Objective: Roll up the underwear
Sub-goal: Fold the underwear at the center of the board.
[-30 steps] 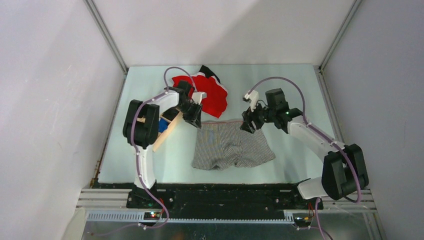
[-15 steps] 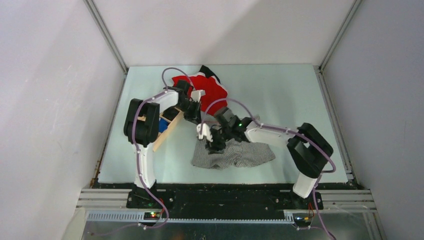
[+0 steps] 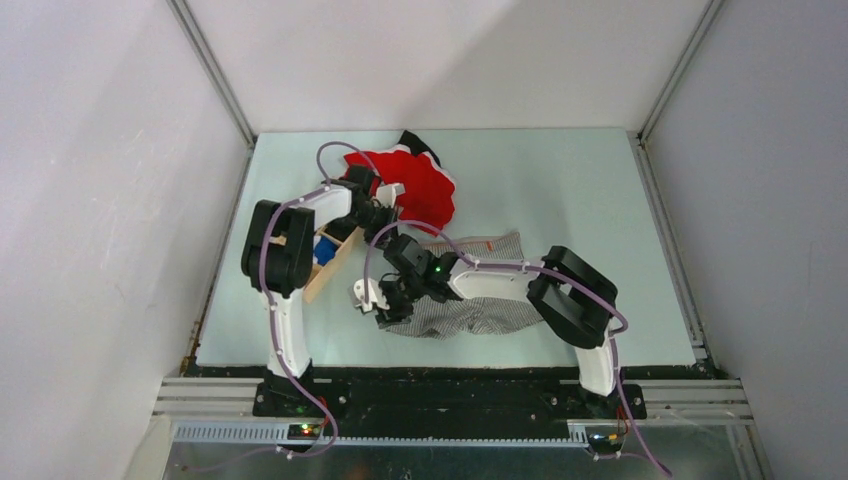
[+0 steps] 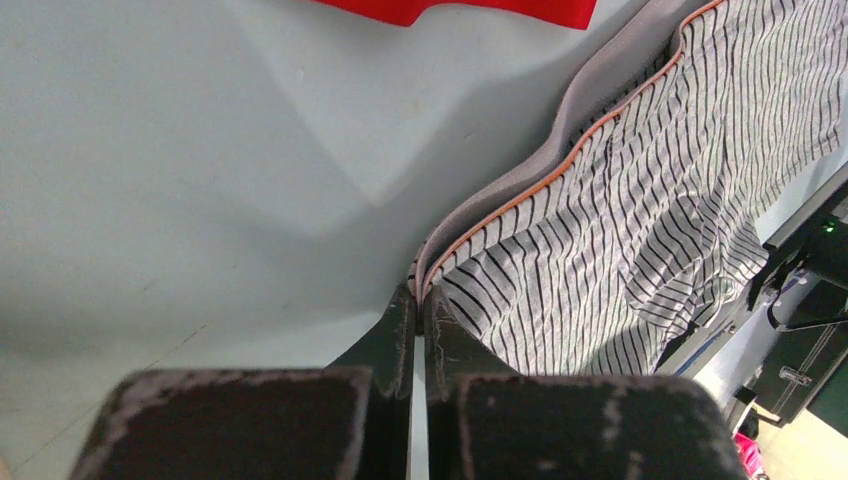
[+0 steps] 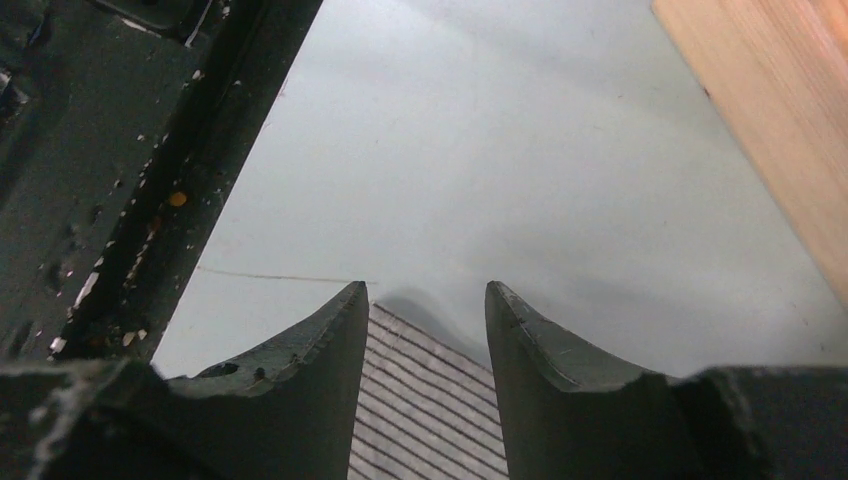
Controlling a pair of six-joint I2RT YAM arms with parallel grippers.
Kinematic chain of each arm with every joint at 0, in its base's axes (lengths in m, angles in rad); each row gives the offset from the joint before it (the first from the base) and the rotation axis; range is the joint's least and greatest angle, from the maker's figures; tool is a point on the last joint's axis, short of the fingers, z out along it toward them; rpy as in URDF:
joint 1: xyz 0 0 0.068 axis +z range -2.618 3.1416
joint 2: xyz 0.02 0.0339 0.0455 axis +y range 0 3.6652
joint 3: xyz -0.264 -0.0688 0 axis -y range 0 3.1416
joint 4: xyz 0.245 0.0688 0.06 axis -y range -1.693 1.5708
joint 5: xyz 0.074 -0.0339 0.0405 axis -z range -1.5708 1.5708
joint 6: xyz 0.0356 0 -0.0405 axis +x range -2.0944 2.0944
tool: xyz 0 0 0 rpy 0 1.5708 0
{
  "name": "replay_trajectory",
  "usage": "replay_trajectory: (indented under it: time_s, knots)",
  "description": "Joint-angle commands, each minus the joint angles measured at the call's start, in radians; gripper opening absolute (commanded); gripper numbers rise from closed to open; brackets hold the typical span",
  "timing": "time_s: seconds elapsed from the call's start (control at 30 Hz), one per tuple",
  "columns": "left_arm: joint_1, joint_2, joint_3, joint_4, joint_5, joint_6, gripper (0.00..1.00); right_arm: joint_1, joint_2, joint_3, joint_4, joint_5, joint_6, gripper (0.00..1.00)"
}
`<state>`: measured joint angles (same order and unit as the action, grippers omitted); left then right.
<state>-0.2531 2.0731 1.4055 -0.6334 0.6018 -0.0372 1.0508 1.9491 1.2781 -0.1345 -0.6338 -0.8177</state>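
Note:
The underwear (image 3: 478,315), grey-and-white striped, lies spread out, lightly wrinkled, in the middle of the table. My left gripper (image 3: 385,218) is at its far-left waistband corner. In the left wrist view the jaws (image 4: 420,292) are shut on the grey, orange-edged waistband, and the striped fabric (image 4: 650,190) spreads to the right. My right arm reaches across the garment to its near-left corner, where my right gripper (image 3: 383,306) is. In the right wrist view that gripper (image 5: 427,292) is open, with a striped corner of the underwear (image 5: 425,400) lying between the fingers, low over the table.
A red cloth (image 3: 418,185) with dark trim lies at the back, behind the left gripper; its edge shows in the left wrist view (image 4: 450,8). A wooden box (image 3: 332,255) with a blue item stands at the left, also in the right wrist view (image 5: 770,120). The table's dark front rail (image 5: 150,150) is near.
My right arm swung from the underwear's far-right side across it to the near-left corner. The garment still lies spread out under it. The left gripper stayed on the waistband corner.

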Motion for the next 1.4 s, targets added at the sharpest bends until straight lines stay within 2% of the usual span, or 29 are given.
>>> replay_trajectory:
  time_s: [0.0, 0.17, 0.47, 0.9, 1.03, 1.27, 1.37]
  knots:
    - [0.018, -0.061, -0.023, 0.009, -0.021, -0.010, 0.00, 0.012, 0.045, 0.079, -0.020, -0.050, -0.044, 0.50]
    - [0.036, -0.067, -0.020, 0.006, -0.023, -0.010, 0.00, 0.016, 0.083, 0.153, -0.183, -0.069, -0.103, 0.42]
    - [0.046, -0.051, -0.002, -0.003, -0.017, -0.007, 0.00, 0.016, 0.093, 0.193, -0.326, -0.077, -0.216, 0.45]
    - [0.045, -0.040, 0.018, -0.020, -0.010, -0.003, 0.00, 0.021, 0.161, 0.230, -0.291, -0.055, -0.186, 0.42]
    - [0.046, -0.037, 0.028, -0.028, -0.009, 0.000, 0.00, 0.025, 0.176, 0.250, -0.310, -0.065, -0.188, 0.33]
    - [0.057, -0.038, 0.068, -0.077, -0.001, 0.014, 0.00, 0.020, 0.170, 0.272, -0.307, -0.081, -0.166, 0.01]
    - [0.071, -0.047, 0.105, -0.105, 0.010, 0.015, 0.00, 0.007, 0.136, 0.286, -0.261, -0.114, -0.100, 0.00]
